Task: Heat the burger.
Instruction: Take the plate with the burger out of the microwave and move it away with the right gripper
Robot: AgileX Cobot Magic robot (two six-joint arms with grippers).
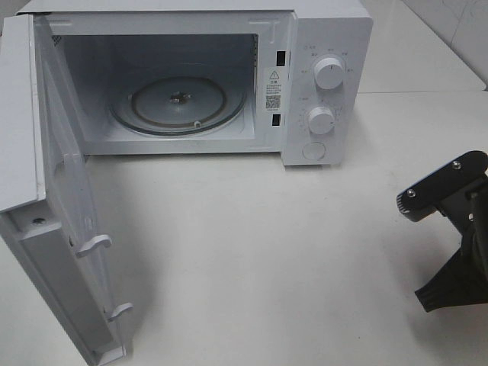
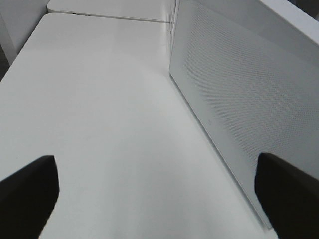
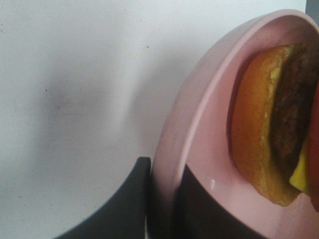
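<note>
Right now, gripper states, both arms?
Left gripper: open, holding nothing.
Right gripper: shut on the pink plate rim, burger on it.

A white microwave (image 1: 320, 84) stands on the counter (image 1: 267, 259), its door (image 1: 61, 229) swung wide (glass turntable (image 1: 179, 103) inside).

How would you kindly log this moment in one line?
microwave: door open | right claw: shut on pink plate with burger | left claw: open, empty
</note>
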